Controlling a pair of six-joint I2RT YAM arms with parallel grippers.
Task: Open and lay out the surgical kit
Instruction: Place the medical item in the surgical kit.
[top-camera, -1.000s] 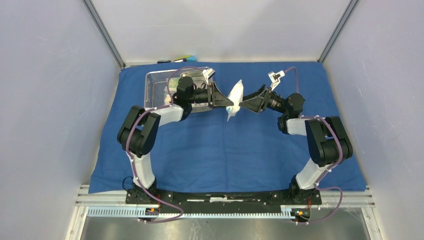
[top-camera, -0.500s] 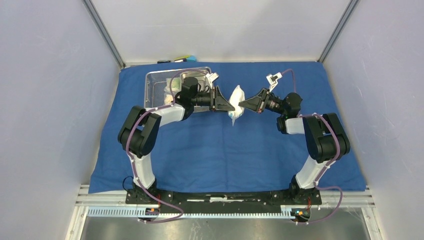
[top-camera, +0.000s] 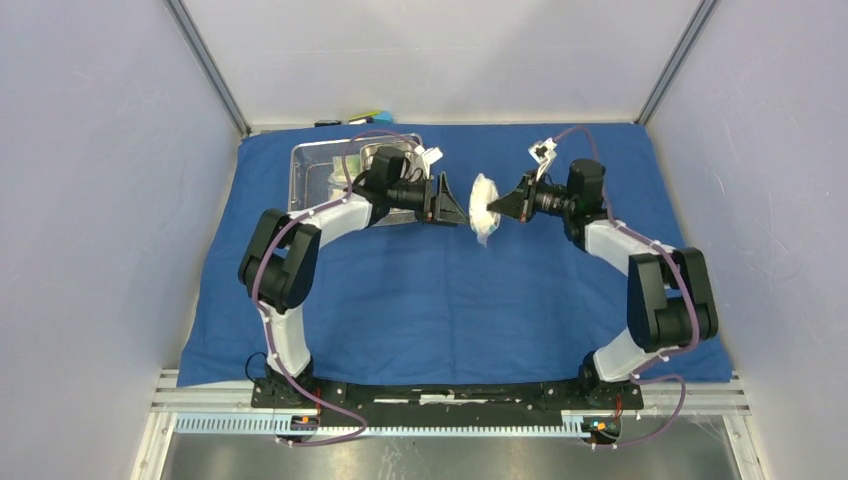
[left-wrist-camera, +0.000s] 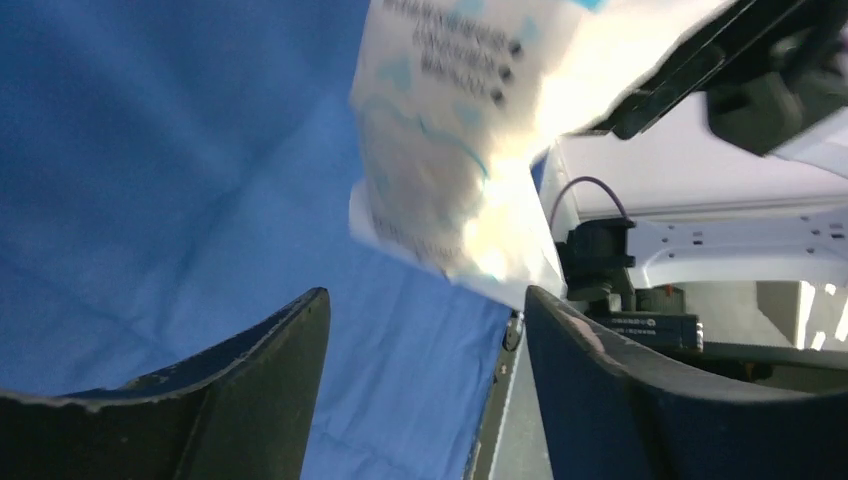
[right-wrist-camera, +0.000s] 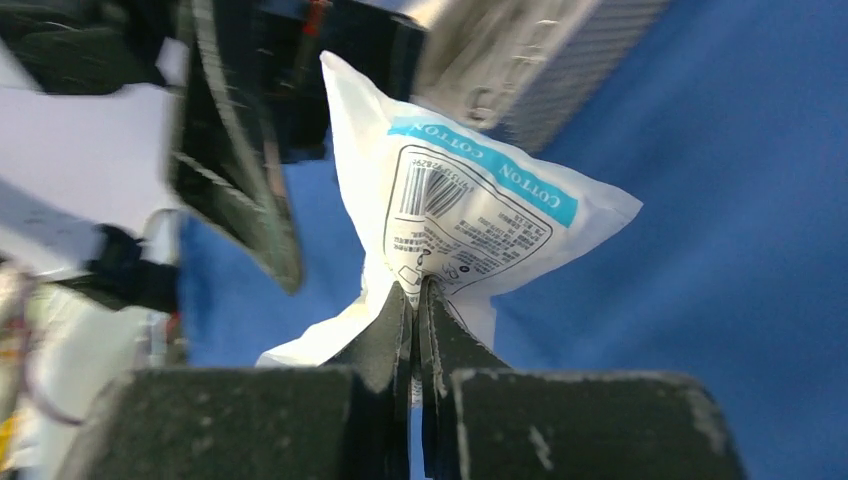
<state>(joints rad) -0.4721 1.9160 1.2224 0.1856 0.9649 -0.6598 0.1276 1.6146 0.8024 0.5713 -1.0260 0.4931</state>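
Top external view: the blue cloth wrap (top-camera: 450, 300) lies spread flat over the worktop, so the opening step appears done. A steel tray (top-camera: 303, 170) stands on the cloth at the far left; the left arm hides much of its contents, so how many items it holds cannot be told. One white packet (top-camera: 485, 204) hangs in the air just right of the tray, above the cloth, between the two claws. The right claw (right-wrist-camera: 415, 292) is pressed together on the packet's middle, pinching it. The left claw (left-wrist-camera: 420, 305) stands spread, with the packet just beyond its fingertips; whether one finger touches it cannot be told. Judged stage: early in the laying-out, with no item visibly set out on the cloth and this packet not yet put down. Legible writing, right wrist view: "COTTON" in white capitals on a light-blue band, above a barcode; the finer print beneath is too small to read
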